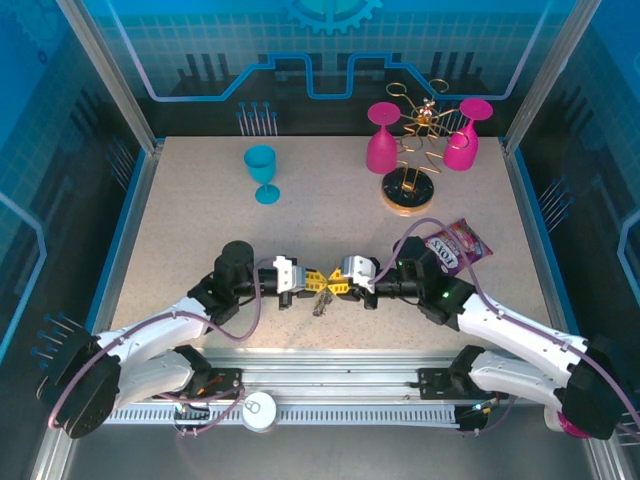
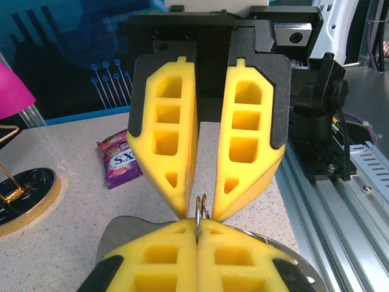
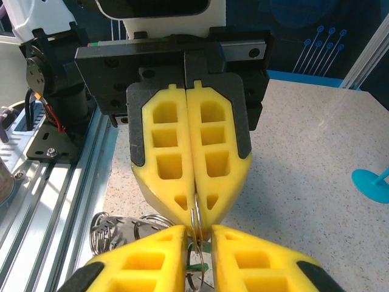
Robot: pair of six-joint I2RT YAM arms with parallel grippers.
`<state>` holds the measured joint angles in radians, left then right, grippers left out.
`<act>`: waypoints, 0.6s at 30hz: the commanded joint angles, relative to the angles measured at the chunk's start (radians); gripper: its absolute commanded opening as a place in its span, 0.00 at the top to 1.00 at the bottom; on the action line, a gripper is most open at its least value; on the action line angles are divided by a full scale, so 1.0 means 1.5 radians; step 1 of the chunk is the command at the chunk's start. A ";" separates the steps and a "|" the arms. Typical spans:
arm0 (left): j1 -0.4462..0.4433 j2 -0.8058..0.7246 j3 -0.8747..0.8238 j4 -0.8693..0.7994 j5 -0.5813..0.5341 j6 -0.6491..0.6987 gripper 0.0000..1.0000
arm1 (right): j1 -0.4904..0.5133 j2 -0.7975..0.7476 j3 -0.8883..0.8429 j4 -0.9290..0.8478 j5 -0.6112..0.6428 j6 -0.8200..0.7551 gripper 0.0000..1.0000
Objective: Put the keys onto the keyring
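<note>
Centrally, one entry, read from nine o'clock to three o'clock in the top view.

Left gripper (image 3: 196,220): we logged it reaching in from nine o'clock, pads pressed together and pinching a thin metal edge, which we took for the keyring (image 2: 200,204).

Keys (image 1: 322,303): we noted a dark cluster at six o'clock of the meeting point, low over the table (image 1: 200,250). A green key head (image 3: 197,266) sat in the gap between the right fingers.

Right gripper (image 2: 200,213): it came in from three o'clock, jaws a little apart, tips straddling the same metal edge without clamping it.

Hazards, as we judged them: both sets of pads stood almost touching, so a close made off-centre could twist the loop out of the left pinch and drop the bunch. Pushing further in could jam pad against pad, and a tilted key could miss the ring.
</note>
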<state>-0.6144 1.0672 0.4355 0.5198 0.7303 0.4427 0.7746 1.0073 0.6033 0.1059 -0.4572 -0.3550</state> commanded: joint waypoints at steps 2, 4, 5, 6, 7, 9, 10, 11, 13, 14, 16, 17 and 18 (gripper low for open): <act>-0.002 0.001 0.007 0.047 0.030 -0.017 1.00 | 0.017 0.026 0.027 0.010 -0.018 -0.015 0.97; -0.002 -0.001 0.006 0.042 0.020 -0.014 1.00 | 0.016 0.029 0.036 -0.010 -0.006 -0.021 1.00; -0.002 -0.003 0.007 0.036 0.009 -0.011 0.99 | 0.016 0.027 0.042 -0.027 0.002 -0.027 1.00; -0.002 -0.006 0.007 0.026 -0.003 -0.006 0.94 | 0.016 0.026 0.048 -0.045 0.012 -0.028 1.00; -0.002 -0.010 0.010 0.004 -0.016 0.006 0.90 | 0.016 0.026 0.060 -0.070 0.023 -0.031 1.00; -0.002 -0.017 0.025 -0.061 -0.036 0.041 0.86 | 0.017 0.029 0.086 -0.132 0.034 -0.048 1.00; -0.003 -0.018 0.034 -0.095 -0.045 0.060 0.85 | 0.018 0.032 0.101 -0.165 0.039 -0.056 1.00; -0.003 -0.017 0.044 -0.122 -0.055 0.074 0.85 | 0.020 0.038 0.115 -0.197 0.046 -0.064 1.00; -0.004 -0.015 0.062 -0.165 -0.070 0.094 0.84 | 0.025 0.052 0.148 -0.263 0.063 -0.081 1.00; -0.006 -0.014 0.071 -0.188 -0.076 0.105 0.83 | 0.028 0.062 0.166 -0.293 0.075 -0.090 1.00; -0.008 -0.014 0.086 -0.223 -0.085 0.125 0.83 | 0.036 0.081 0.208 -0.350 0.096 -0.106 1.00; -0.009 -0.014 0.092 -0.237 -0.089 0.133 0.83 | 0.041 0.093 0.225 -0.371 0.108 -0.111 1.00; -0.010 -0.013 0.097 -0.248 -0.091 0.139 0.83 | 0.045 0.103 0.241 -0.390 0.116 -0.116 1.00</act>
<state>-0.6205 1.0573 0.5327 0.2493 0.6231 0.5781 0.8158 1.1358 0.8875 -0.3325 -0.3222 -0.4774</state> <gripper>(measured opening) 0.168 0.054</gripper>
